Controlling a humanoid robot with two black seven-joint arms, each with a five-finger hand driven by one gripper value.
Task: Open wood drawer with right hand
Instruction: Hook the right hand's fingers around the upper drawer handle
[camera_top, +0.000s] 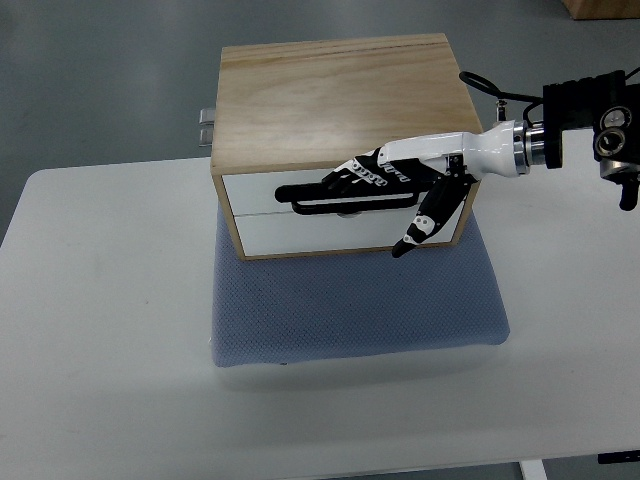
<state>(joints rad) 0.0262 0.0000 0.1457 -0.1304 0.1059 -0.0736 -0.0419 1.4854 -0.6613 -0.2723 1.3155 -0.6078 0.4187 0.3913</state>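
**Wood drawer: hand on handle, not pulled yet**

Wood box (335, 95) sits upper centre of frame on a blue-grey pad (355, 305), on the white table (90, 320). Top drawer (260, 188) front looks flush with the box, so still closed. Right hand (385, 185) comes in from the right edge, fingers (350, 178) laid along the black handle (310, 200), thumb hanging below. Can't tell if they're hooked behind the bar or just resting on it. Left arm not visible. Remaining: confirm grip, pull toward frame bottom.
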